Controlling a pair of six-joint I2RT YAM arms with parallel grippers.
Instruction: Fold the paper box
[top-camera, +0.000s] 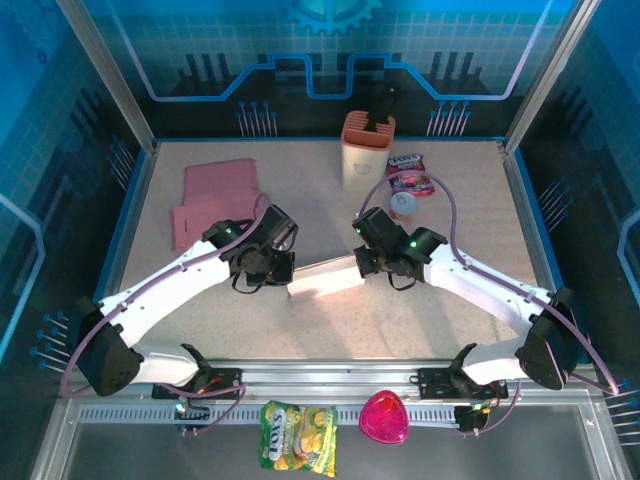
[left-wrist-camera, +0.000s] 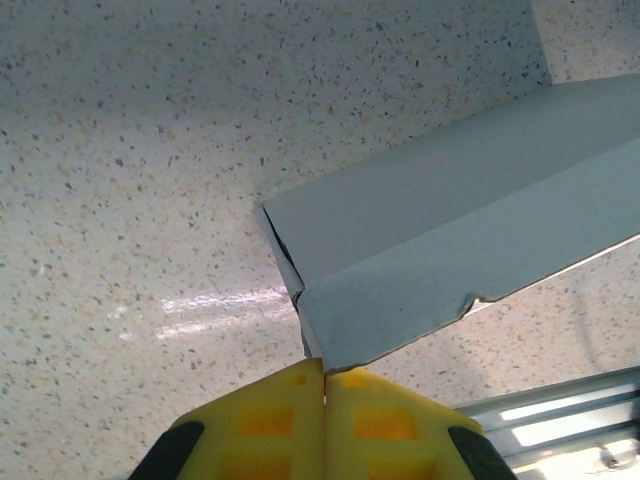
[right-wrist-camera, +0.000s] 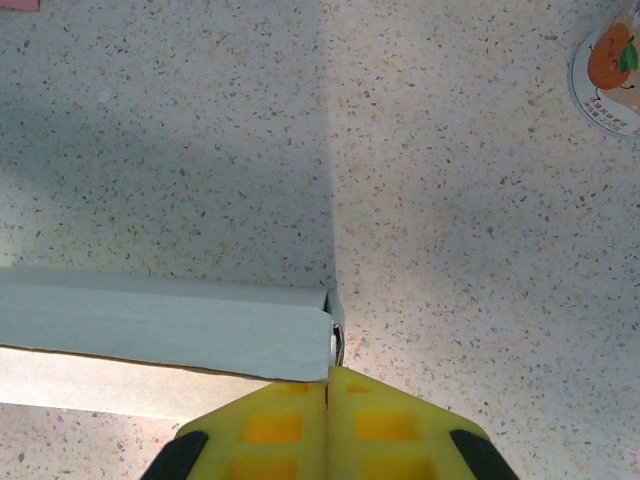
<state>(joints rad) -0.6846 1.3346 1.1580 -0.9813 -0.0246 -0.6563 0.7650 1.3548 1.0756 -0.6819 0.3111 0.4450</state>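
We see a speckled table (top-camera: 200, 300) inside blue-panelled walls. A beige holder (top-camera: 365, 160) at the back holds a dark tool (top-camera: 383, 108) (type unclear). The paper box (top-camera: 325, 278) is held up above mid-table. The left end effector (left-wrist-camera: 323, 372) and right end effector (right-wrist-camera: 328, 378) are closed, tips at its ends.

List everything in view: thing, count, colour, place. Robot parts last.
paper box: one, white, above table centre, between the arms
sheets: two it seems, pink, far left
holder: one, peach, far centre, dark tool inside
snack packet: one, pink-purple, right of holder
round tub: one, white lid with orange picture, near side of packet
snack bag: one, yellow-green, near ledge
heart-shaped item: one, magenta, right of bag
table: speckled beige
left fingers: yellow, shut on box's left end
right fingers: yellow, shut on box's right end
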